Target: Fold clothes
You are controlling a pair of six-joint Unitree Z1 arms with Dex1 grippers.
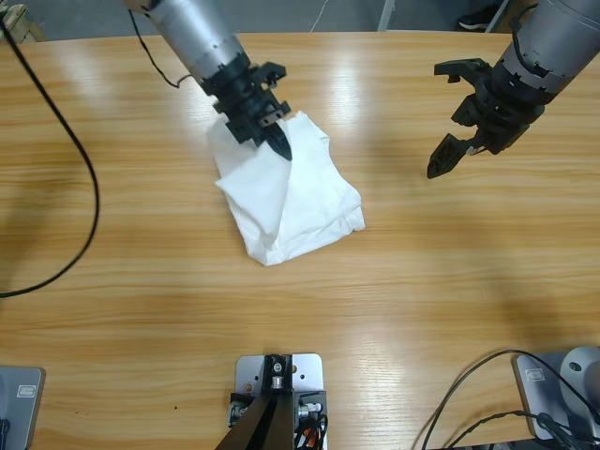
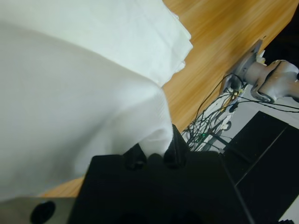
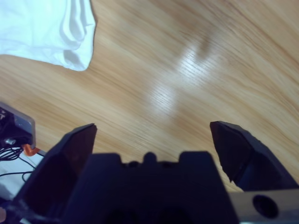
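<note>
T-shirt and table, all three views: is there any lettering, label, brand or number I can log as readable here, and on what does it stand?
None can be read.
T-shirt: folded into a white bundle; no lettering or label shows on any visible face.
Left gripper, shut on the T-shirt's cloth: plain black, no marking visible.
Right gripper, open above the bare table: no marking visible.

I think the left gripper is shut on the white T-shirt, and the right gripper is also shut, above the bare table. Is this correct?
Not quite. The left gripper is indeed shut on the white T-shirt, but the right gripper is open: the right wrist view shows its jaws spread wide apart over the bare wooden table, holding nothing.
</note>
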